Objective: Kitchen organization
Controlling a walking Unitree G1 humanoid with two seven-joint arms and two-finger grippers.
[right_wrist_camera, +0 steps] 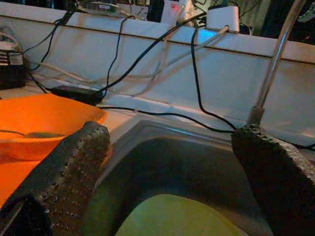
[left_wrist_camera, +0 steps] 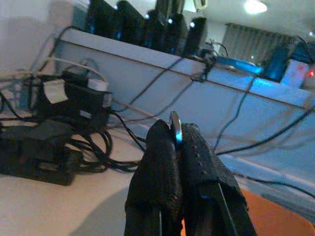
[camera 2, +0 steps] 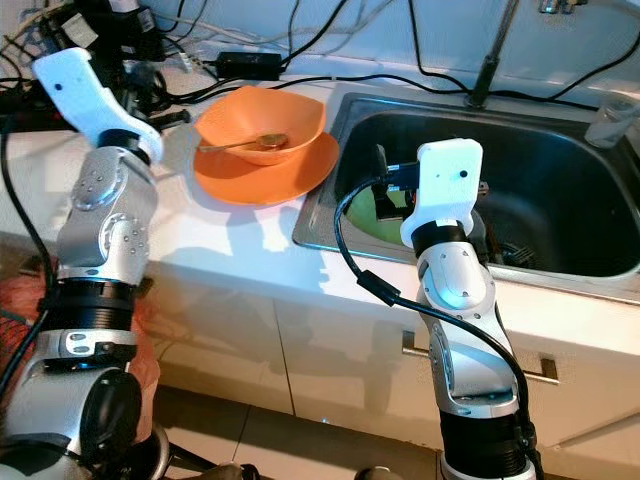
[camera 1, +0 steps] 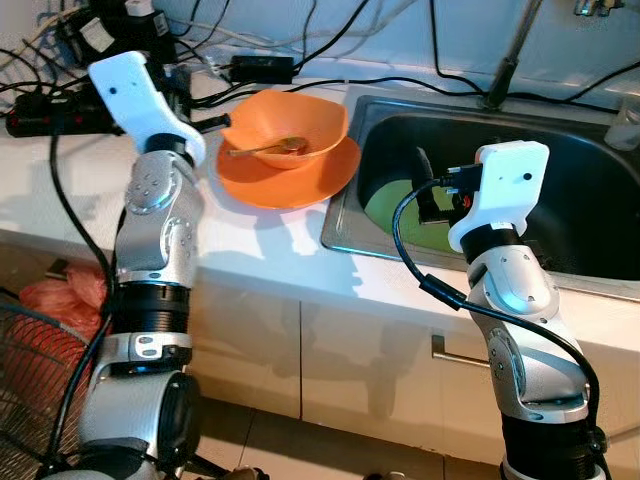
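My right hand (right_wrist_camera: 170, 162) is hanging wide open and empty over the green plate (right_wrist_camera: 182, 216) in the sink (camera 1: 560, 150); I'm holding it still. My left hand (left_wrist_camera: 179, 147) is pinching a spoon handle (left_wrist_camera: 175, 127).

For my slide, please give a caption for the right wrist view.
Right gripper, fingers open, poised over the steel sink above a green plate, orange bowl on the counter beside.

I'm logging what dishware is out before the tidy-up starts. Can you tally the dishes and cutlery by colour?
Orange: 2, a bowl on a plate on the counter.
Green: 1, a plate in the sink.
Metal: 2, a spoon lying in the bowl and one in the left gripper.
Total: 5.
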